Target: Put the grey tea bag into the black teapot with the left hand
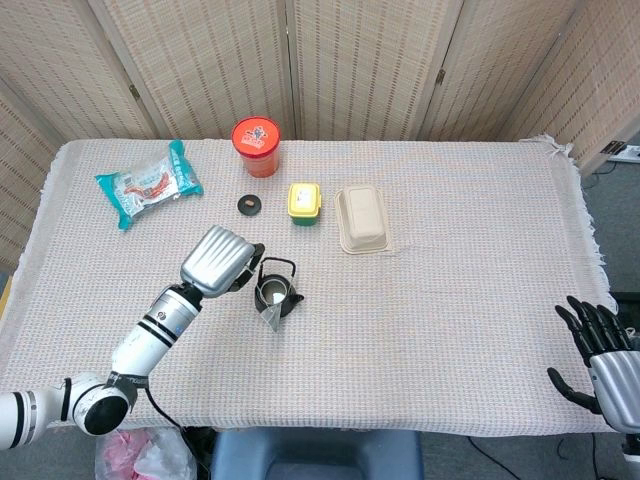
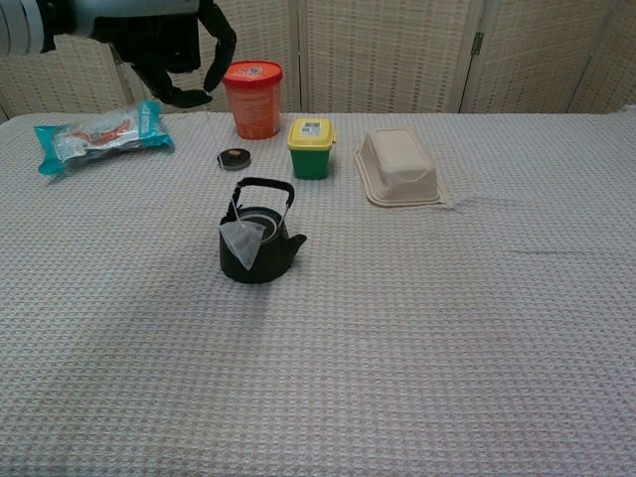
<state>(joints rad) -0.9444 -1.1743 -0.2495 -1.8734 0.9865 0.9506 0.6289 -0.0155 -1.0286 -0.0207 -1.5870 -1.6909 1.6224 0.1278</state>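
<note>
A table covered by a pale woven cloth carries everything. Near its centre stands a black teapot. At the teapot's twelve o'clock lies a small dark lid; a yellow-lidded green box sits at one o'clock, with a beige container just beside it. An orange tub stands further back, and a teal snack packet lies at ten o'clock.

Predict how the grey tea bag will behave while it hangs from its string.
The grey pyramid-shaped tea bag probably swings easily: it dangles on a thin string from the left hand. It looks light and soft, so lowering it into the black cast-iron teapot may need steadying.
</note>
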